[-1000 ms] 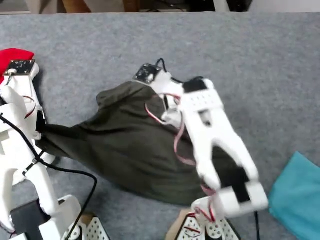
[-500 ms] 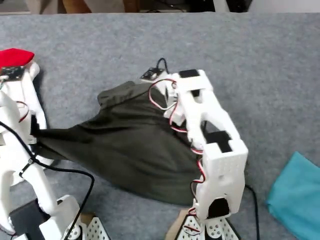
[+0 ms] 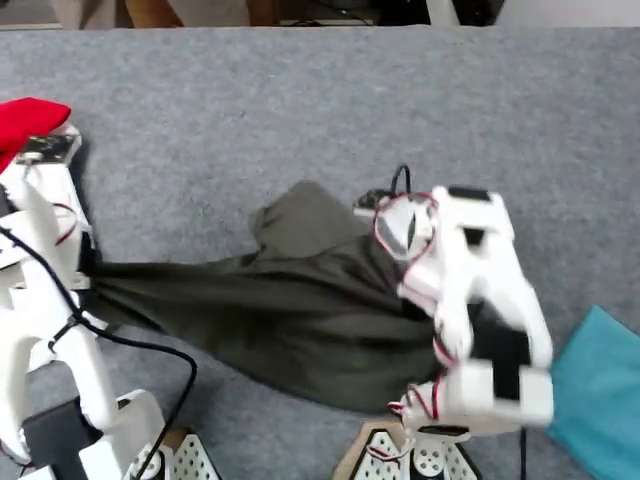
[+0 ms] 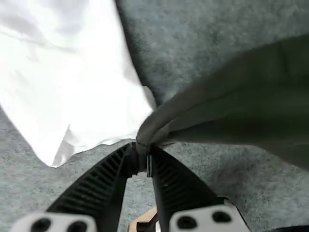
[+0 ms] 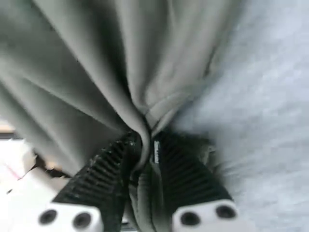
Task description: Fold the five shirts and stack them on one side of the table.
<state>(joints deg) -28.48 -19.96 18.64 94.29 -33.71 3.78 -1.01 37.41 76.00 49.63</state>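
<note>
High view: dark olive shirt (image 3: 290,300) spread over the table's (image 3: 300,90) front half, drawn taut toward the left edge, its right part hidden under the right arm (image 3: 480,300). Left wrist view: left gripper (image 4: 143,162) clamped on a bunched corner, just beside a white cloth (image 4: 63,82). Right wrist view: right gripper (image 5: 144,147) pinched tight on a gathered fold. At the left edge, red shirt (image 3: 30,112); at the front right corner, teal shirt (image 3: 600,390), possibly folded.

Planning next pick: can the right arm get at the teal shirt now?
Probably not yet: the right gripper is shut on the dark shirt. The teal shirt lies uncovered beside that arm, so the way looks free otherwise.
</note>
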